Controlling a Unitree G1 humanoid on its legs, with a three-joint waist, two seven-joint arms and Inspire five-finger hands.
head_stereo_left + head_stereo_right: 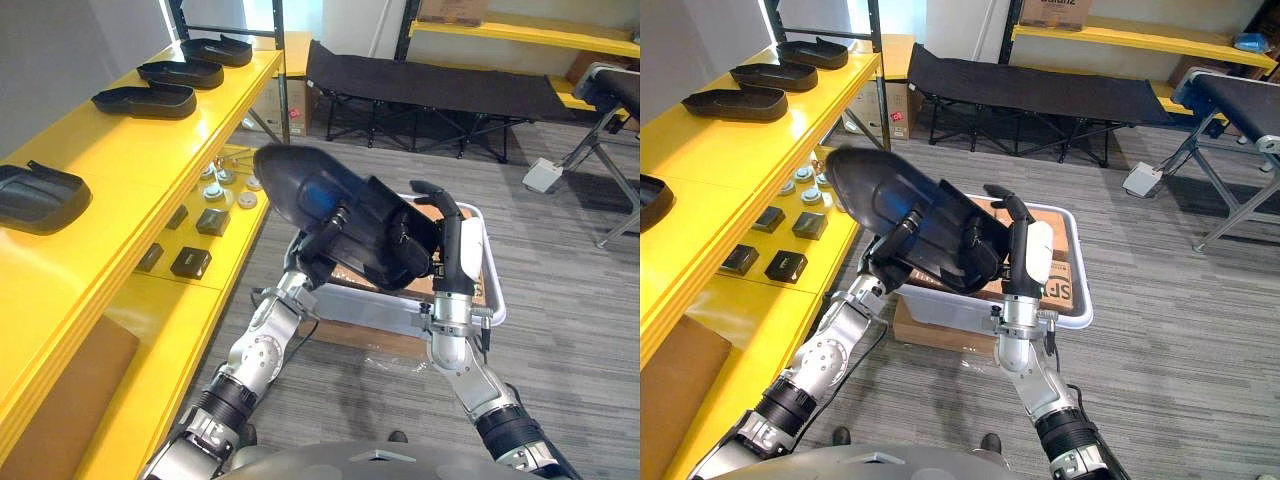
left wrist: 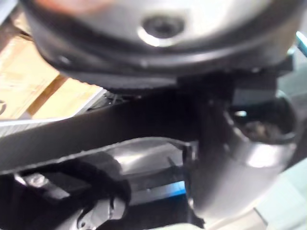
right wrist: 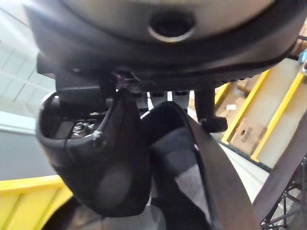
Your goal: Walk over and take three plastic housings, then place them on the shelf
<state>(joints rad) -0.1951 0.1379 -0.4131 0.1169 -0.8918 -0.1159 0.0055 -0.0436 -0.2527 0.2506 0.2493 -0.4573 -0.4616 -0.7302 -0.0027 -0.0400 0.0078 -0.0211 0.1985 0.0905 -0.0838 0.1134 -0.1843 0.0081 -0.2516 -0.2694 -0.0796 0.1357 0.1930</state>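
**Robot grips a black plastic housing in both hands beside a yellow shelf**

Grey, striped carpet floor [image 1: 560,330] covers the room. Along the robot's left runs a long yellow shelf [image 1: 120,160] with a smooth, glossy top and a lower level beneath it. Farther back stands a black fabric folding cot [image 1: 430,90] on thin metal legs. Below the hands sits a white plastic bin [image 1: 1080,290] with rounded corners, resting on a flat brown cardboard box [image 1: 930,335].

The held housing [image 1: 310,190] is in the air above the bin, tilted. It is a black, glossy shell, rounded like a shoe toe at its far end. The left robot hand [image 1: 322,245] holds its near rim. The right robot hand [image 1: 452,245] stands upright at its right edge, pinching the thin rim between thumb and fingers.

Four matching shelf housings [image 1: 144,100] lie apart in a row on the shelf's top. On the lower level lie dark square parts [image 1: 190,262] and small round pale pieces [image 1: 228,180].
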